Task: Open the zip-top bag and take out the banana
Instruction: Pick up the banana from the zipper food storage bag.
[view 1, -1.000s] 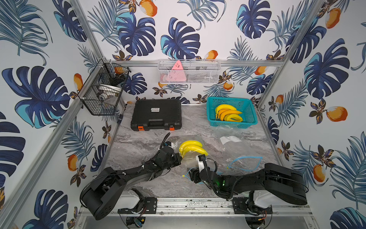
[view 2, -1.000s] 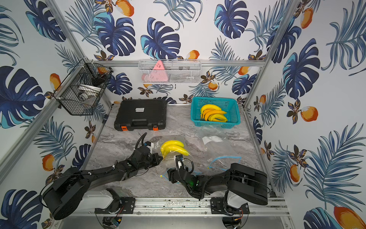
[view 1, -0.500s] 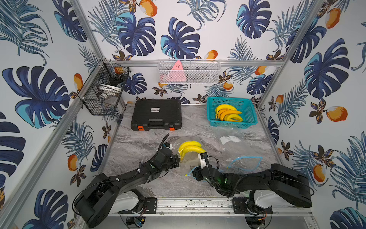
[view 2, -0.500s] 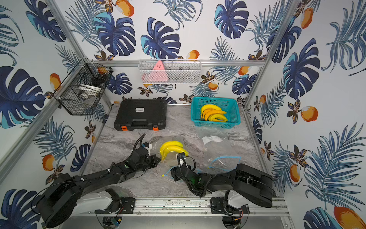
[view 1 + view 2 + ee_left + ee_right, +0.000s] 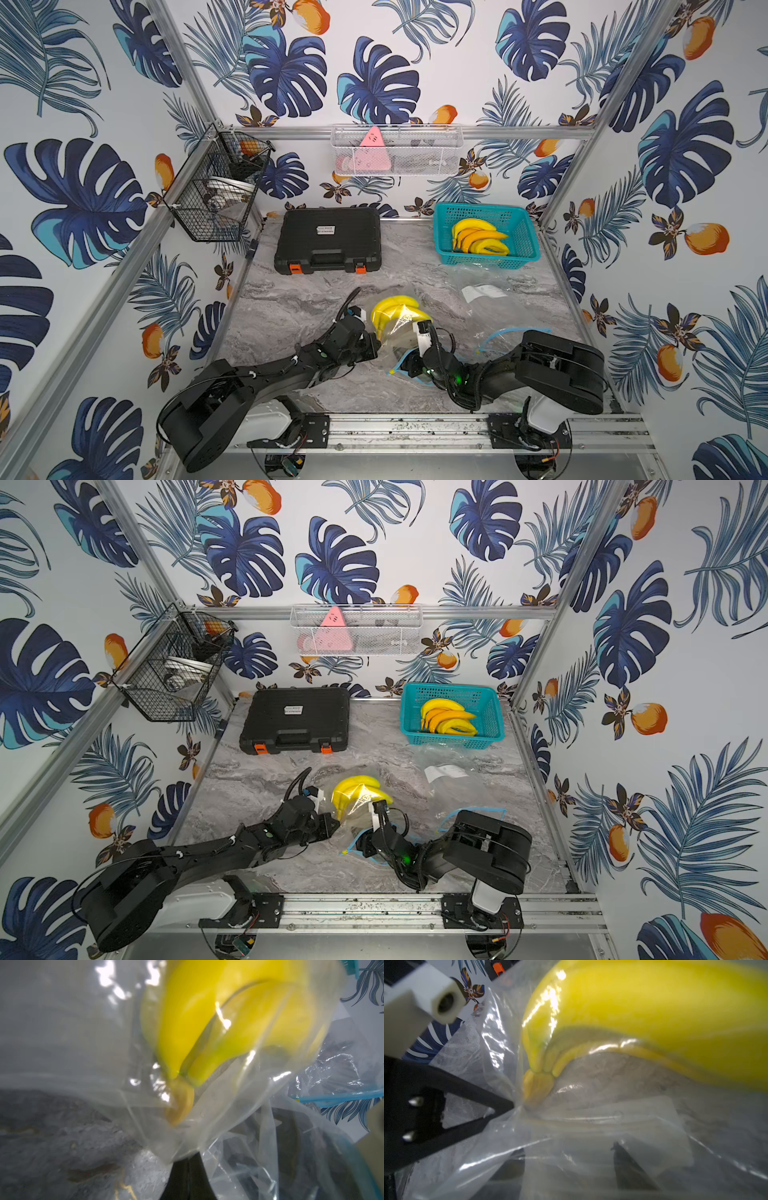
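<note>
A bunch of yellow bananas (image 5: pixel 395 311) (image 5: pixel 357 789) lies inside a clear zip-top bag (image 5: pixel 399 338) with a blue zip edge, at the middle of the table. My left gripper (image 5: pixel 374 345) (image 5: pixel 187 1159) is shut on a fold of the bag's plastic just below the banana stem (image 5: pixel 180 1103). My right gripper (image 5: pixel 405 361) (image 5: pixel 566 1151) stands open at the bag's near end. Its dark fingers (image 5: pixel 623 1163) show only through the film. In the right wrist view the left gripper's fingers (image 5: pixel 488 1105) meet the plastic beside the stem (image 5: pixel 537 1084).
A teal basket (image 5: pixel 486 206) holding more bananas stands at the back right. At the back left is a black case (image 5: pixel 328 241). One other clear bag lies to the right. Wire baskets (image 5: pixel 216 199) (image 5: pixel 436 153) hang on the walls.
The left gripper keeps its pinch and has drawn slightly toward the front. The right arm has shifted a little at the bag's near end. The bananas have slid slightly left.
</note>
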Motion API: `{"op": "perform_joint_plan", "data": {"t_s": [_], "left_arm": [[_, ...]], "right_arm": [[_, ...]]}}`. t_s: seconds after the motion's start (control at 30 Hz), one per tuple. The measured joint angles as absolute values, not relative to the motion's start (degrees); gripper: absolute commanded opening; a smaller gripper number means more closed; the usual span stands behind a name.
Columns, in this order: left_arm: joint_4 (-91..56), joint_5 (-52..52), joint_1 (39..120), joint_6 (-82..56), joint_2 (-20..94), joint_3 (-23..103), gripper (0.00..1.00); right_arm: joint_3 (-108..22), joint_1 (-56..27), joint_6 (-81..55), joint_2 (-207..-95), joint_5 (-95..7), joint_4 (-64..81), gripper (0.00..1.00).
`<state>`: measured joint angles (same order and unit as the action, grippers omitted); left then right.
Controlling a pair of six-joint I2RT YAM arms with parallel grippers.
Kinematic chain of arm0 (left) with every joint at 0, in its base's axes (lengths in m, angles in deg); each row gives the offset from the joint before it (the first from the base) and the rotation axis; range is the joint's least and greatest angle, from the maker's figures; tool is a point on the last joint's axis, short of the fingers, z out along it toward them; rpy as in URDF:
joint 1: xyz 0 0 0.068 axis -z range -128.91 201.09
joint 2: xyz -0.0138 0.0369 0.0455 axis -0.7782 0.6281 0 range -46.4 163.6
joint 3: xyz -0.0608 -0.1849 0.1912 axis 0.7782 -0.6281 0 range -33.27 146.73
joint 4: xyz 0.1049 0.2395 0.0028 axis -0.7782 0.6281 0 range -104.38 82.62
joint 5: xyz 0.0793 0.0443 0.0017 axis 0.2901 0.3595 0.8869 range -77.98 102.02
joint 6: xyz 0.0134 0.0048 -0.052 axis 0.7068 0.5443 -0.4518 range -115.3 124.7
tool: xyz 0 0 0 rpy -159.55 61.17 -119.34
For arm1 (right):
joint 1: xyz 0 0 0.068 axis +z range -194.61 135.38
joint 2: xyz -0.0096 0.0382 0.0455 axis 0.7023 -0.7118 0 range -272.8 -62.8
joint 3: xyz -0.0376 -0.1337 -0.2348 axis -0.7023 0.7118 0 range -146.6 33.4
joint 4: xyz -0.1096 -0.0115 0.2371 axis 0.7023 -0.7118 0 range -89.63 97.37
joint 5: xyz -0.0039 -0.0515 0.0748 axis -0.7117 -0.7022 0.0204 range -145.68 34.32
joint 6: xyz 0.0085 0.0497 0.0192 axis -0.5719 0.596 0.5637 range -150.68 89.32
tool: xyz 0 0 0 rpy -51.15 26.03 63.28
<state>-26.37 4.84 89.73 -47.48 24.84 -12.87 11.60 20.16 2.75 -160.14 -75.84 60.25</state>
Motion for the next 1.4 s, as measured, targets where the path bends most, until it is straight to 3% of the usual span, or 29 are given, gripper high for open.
{"op": "perform_joint_plan", "data": {"t_s": [0.13,0.3,0.33,0.47,0.67,0.77,0.87,1.17,1.4], "left_arm": [[-25.9,5.4,90.6,-47.9,23.3,-13.0,0.03],[-16.2,10.6,90.7,-45.1,14.9,-8.8,0.51],[-14.2,11.8,90.7,-44.0,13.5,-7.4,0.58],[-4.6,17.4,90.7,-39.3,8.7,-2.0,0.67],[5.0,25.1,90.1,-32.1,7.3,4.2,0.68],[5.0,25.1,85.7,-28.4,13.2,7.1,0.59],[2.0,23.6,79.7,-26.1,20.8,8.9,0.42],[-14.4,16.0,75.3,-22.4,32.5,7.9,0.39],[-25.9,10.5,74.3,-24.1,39.4,4.6,0.24]], "right_arm": [[12.1,20.2,2.8,-161.0,-74.2,65.9,0.68],[13.5,20.0,2.3,-155.3,-73.6,64.4,0.67],[13.4,20.0,1.7,-154.0,-73.6,63.6,0.68],[13.0,19.8,0.5,-148.1,-73.7,56.9,0.67],[13.3,18.8,-0.1,-143.5,-73.6,48.4,0.67],[14.2,18.7,-0.2,-143.7,-73.2,46.8,0.67],[15.0,18.6,-0.3,-143.7,-73.2,46.3,0.67],[15.9,16.8,-1.4,-141.0,-72.4,46.1,0.68],[16.3,15.1,-1.6,-139.2,-70.1,44.8,0.68]]}}
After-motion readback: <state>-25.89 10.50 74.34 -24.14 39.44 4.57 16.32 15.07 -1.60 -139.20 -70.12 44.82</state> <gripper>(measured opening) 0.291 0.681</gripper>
